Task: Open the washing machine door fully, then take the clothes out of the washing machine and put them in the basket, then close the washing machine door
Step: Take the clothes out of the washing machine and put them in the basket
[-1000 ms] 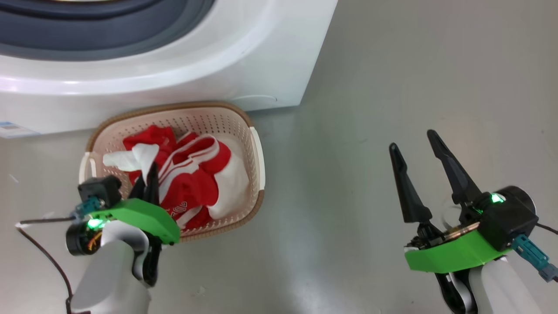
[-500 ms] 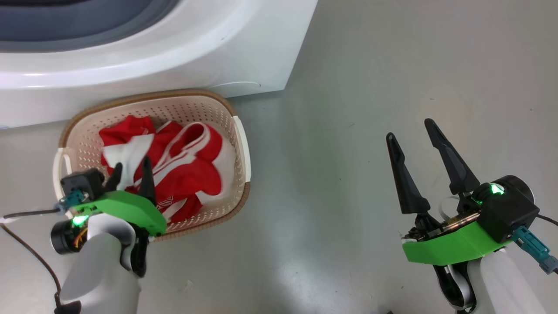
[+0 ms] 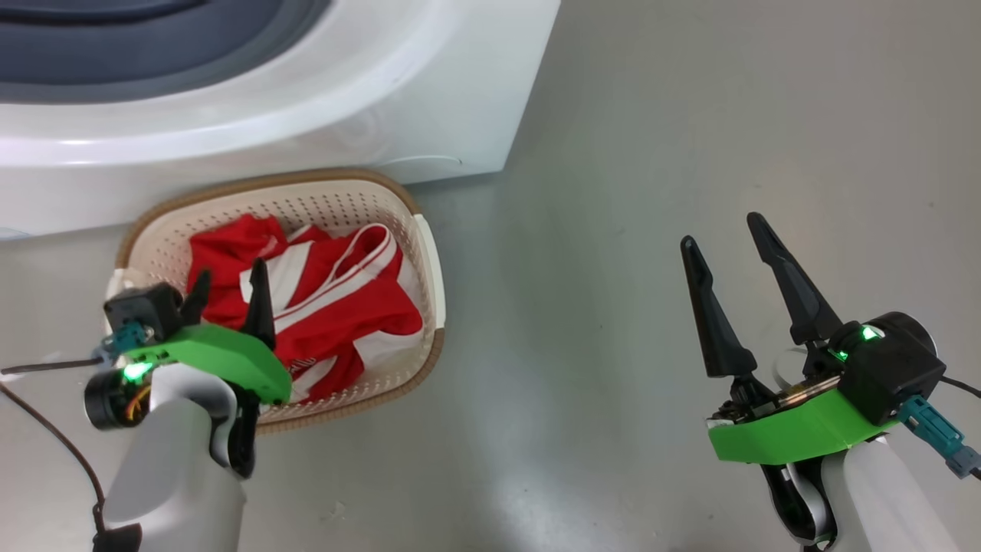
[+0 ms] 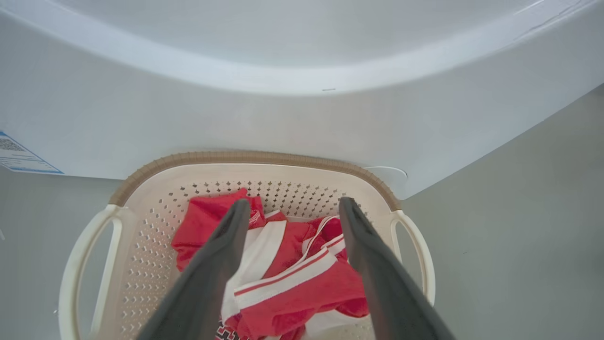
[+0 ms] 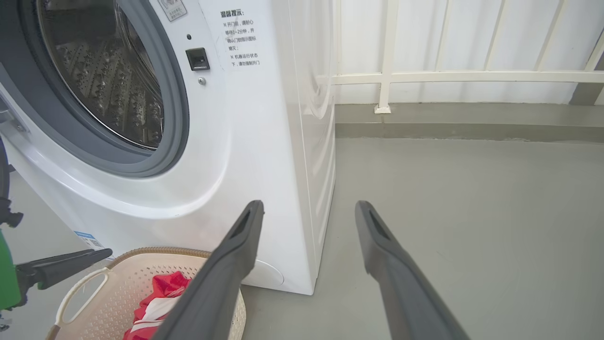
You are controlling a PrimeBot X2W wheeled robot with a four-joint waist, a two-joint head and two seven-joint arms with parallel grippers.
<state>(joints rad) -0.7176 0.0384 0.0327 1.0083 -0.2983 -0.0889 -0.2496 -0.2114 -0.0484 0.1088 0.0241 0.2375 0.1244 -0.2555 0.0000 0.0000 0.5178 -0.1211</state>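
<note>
**Jerseys in the basket, both claws released**

The clothes (image 3: 322, 314), red with white trim, lie bunched in the basket (image 3: 431, 253). The basket stands on the grey floor (image 3: 690, 115), just beside the foot of the washing machine (image 3: 383, 115). My left claw (image 3: 230, 270) hangs over the near end of the basket with its fingers spread wide, gripping nothing. In my left wrist view the red cloth lies between and below the two fingers; I cannot tell whether the tips brush it. A small blue label (image 4: 19, 158) sits low on the machine's front. My right wrist view looks into the steel drum (image 5: 108, 80), ringed by the grey seal (image 5: 174, 118). My right claw (image 3: 721, 230) is well off to the right over the floor, also released and empty.
</note>
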